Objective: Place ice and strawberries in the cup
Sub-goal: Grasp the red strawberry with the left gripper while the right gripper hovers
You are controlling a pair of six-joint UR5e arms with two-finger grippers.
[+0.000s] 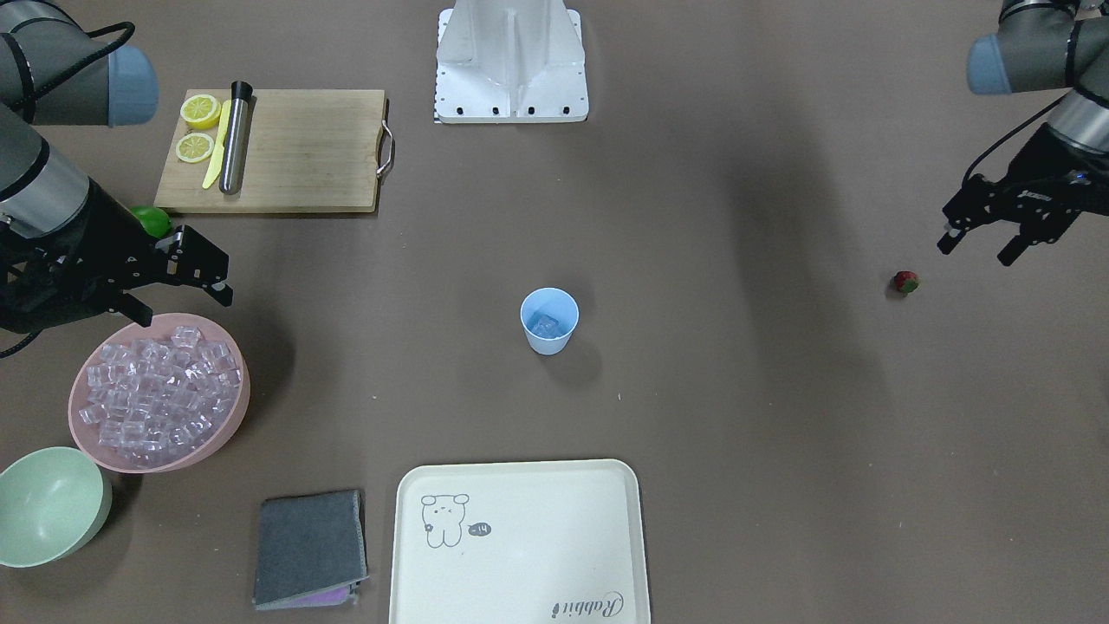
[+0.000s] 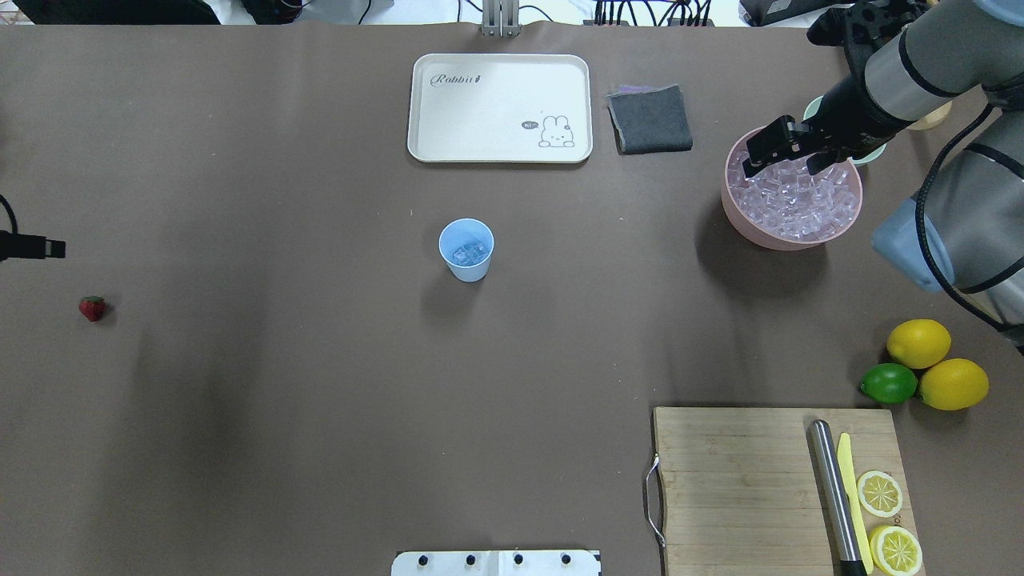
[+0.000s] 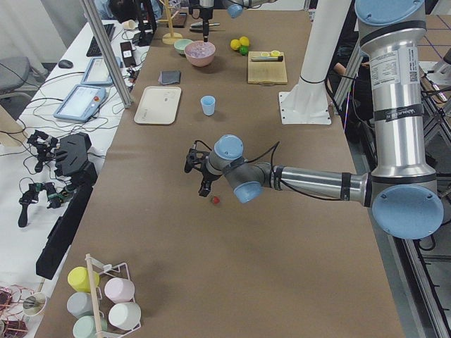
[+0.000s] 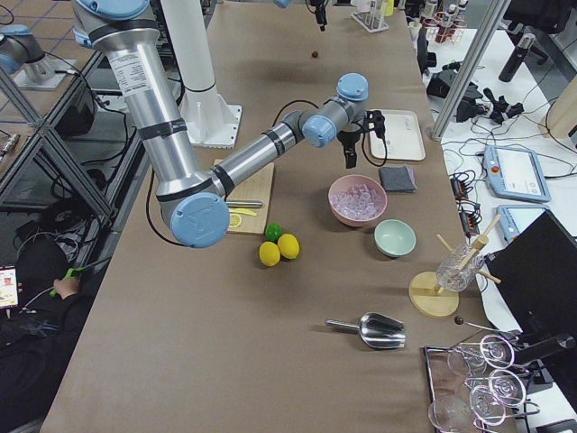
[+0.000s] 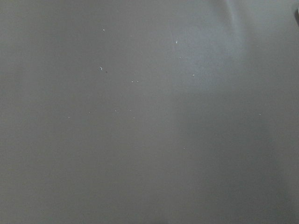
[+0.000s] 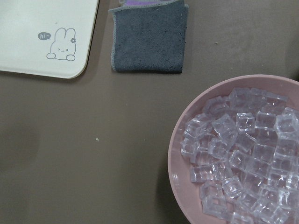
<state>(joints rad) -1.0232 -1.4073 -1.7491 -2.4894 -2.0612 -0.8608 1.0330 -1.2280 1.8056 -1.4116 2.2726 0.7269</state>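
The light-blue cup (image 1: 548, 322) stands upright mid-table with a bit of ice (image 2: 470, 254) inside. More ice (image 1: 158, 392) fills the pink bowl (image 1: 245, 392). My right gripper (image 2: 788, 158) hangs open over that bowl's rim, with nothing between its fingers. The right wrist view looks down on the ice (image 6: 243, 149). A single small red strawberry (image 1: 905, 281) lies on the table far to my left. My left gripper (image 1: 979, 250) hovers open a little off to one side of it and holds nothing. The left wrist view shows only bare table.
A cream tray (image 2: 500, 108) and a folded grey cloth (image 2: 649, 118) lie beyond the cup. A pale-green bowl (image 1: 48, 507) sits by the pink bowl. A cutting board (image 2: 772, 488) holds lemon slices, a knife and a metal tube. A lime (image 2: 888, 383) and two lemons lie nearby.
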